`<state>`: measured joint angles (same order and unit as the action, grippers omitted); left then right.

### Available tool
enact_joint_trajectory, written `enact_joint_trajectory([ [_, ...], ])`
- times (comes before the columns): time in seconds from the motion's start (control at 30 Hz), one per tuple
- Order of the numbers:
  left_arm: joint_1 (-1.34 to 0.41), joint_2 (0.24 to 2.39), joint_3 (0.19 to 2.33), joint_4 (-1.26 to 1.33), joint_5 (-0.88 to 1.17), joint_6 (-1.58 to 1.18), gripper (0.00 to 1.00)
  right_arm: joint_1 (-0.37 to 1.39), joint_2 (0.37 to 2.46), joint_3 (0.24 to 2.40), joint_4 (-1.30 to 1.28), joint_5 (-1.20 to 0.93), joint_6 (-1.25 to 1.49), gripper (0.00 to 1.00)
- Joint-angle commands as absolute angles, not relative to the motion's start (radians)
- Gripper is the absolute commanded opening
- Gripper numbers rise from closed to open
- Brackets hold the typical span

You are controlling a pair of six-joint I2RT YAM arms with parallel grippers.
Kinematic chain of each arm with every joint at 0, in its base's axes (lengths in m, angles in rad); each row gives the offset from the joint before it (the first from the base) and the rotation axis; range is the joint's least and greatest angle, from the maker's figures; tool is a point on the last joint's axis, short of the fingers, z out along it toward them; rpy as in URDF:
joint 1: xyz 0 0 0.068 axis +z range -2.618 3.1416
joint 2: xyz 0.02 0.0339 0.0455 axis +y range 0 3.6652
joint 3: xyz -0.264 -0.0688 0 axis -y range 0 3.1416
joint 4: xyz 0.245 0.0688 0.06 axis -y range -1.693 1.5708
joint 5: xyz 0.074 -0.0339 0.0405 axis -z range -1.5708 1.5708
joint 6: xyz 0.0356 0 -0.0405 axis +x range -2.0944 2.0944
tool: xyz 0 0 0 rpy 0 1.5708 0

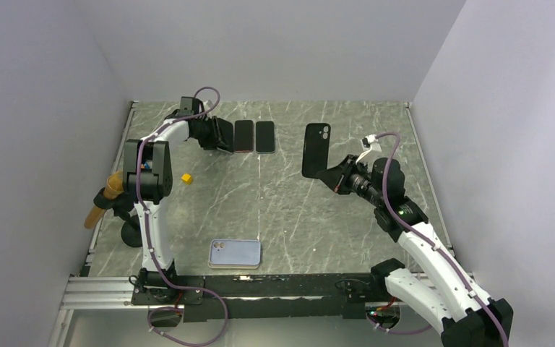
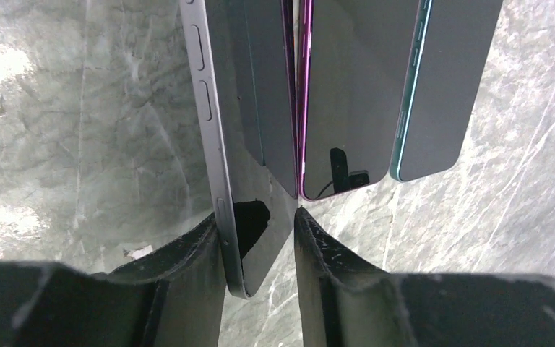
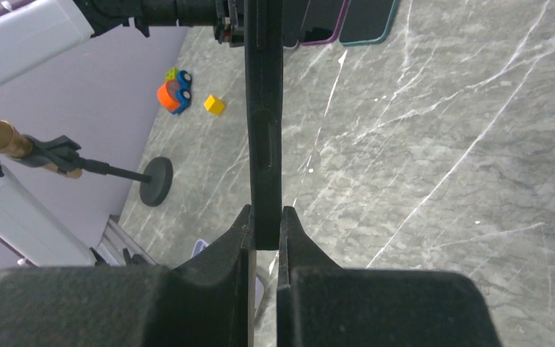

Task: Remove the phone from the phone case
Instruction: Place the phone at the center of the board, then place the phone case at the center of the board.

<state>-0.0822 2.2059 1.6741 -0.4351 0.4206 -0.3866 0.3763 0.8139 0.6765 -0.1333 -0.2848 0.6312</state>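
Left gripper (image 2: 260, 217) is standing slightly open around the grey phone (image 2: 227, 144), at its flat faces; the phone is probably stiff and slippery. Right gripper (image 3: 265, 211) is clamping the black case (image 3: 264, 108).

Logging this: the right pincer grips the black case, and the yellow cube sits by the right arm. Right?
No: the yellow cube sits by the left arm, per the top view. The right pincer does grip the black case.

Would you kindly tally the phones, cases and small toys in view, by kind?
Dark bare phones: 3 (grey-edged phone, purple-edged phone, teal-edged phone)
Black plastic phone case: 1
Pale blue phone case, back up: 1
Small yellow cube: 1
Orange and blue toy car: 1
Total: 7
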Motion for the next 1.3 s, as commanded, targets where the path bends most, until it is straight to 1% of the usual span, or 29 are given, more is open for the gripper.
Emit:
enact_joint_trajectory([
  [0.0, -0.081, 2.179, 1.696, -0.438, 0.383, -0.375, 0.43, 0.377, 0.828, 0.673, -0.109, -0.347, 0.618, 0.00],
  [0.1, -0.082, 2.158, 1.701, -0.453, 0.331, -0.355, 0.49, 0.385, 0.857, 0.675, -0.136, -0.384, 0.586, 0.00],
  [0.2, -0.082, 2.140, 1.720, -0.474, 0.293, -0.337, 0.61, 0.404, 0.890, 0.693, -0.194, -0.392, 0.537, 0.00],
  [0.27, -0.082, 2.127, 1.741, -0.505, 0.266, -0.321, 0.65, 0.424, 0.900, 0.698, -0.220, -0.390, 0.514, 0.00],
  [0.37, -0.085, 2.090, 1.764, -0.551, 0.218, -0.301, 0.75, 0.453, 0.913, 0.698, -0.245, -0.382, 0.490, 0.00],
  [0.47, -0.097, 2.017, 1.766, -0.587, 0.196, -0.286, 0.79, 0.487, 0.939, 0.705, -0.279, -0.359, 0.463, 0.00],
  [0.63, -0.178, 1.835, 1.725, -0.599, 0.171, -0.222, 0.80, 0.572, 1.052, 0.767, -0.366, -0.351, 0.351, 0.00],
  [0.77, -0.278, 1.674, 1.653, -0.573, 0.082, -0.160, 0.80, 0.636, 1.182, 0.876, -0.451, -0.537, 0.205, 0.00],
  [0.93, -0.317, 1.507, 1.586, -0.524, 0.068, -0.155, 0.79, 0.721, 1.289, 0.987, -0.568, -0.755, 0.026, 0.00],
  [1.0, -0.324, 1.442, 1.544, -0.482, 0.044, -0.159, 0.79, 0.746, 1.355, 1.037, -0.628, -0.808, -0.035, 0.00],
  [1.07, -0.325, 1.388, 1.508, -0.451, 0.007, -0.167, 0.79, 0.774, 1.427, 1.094, -0.693, -0.830, -0.094, 0.00],
  [1.13, -0.324, 1.359, 1.495, -0.451, -0.076, -0.178, 0.79, 0.801, 1.506, 1.152, -0.763, -0.826, -0.146, 0.00],
  [1.27, -0.316, 1.311, 1.469, -0.444, -0.214, -0.192, 0.81, 0.866, 1.650, 1.245, -0.840, -0.754, -0.205, 0.00],
])
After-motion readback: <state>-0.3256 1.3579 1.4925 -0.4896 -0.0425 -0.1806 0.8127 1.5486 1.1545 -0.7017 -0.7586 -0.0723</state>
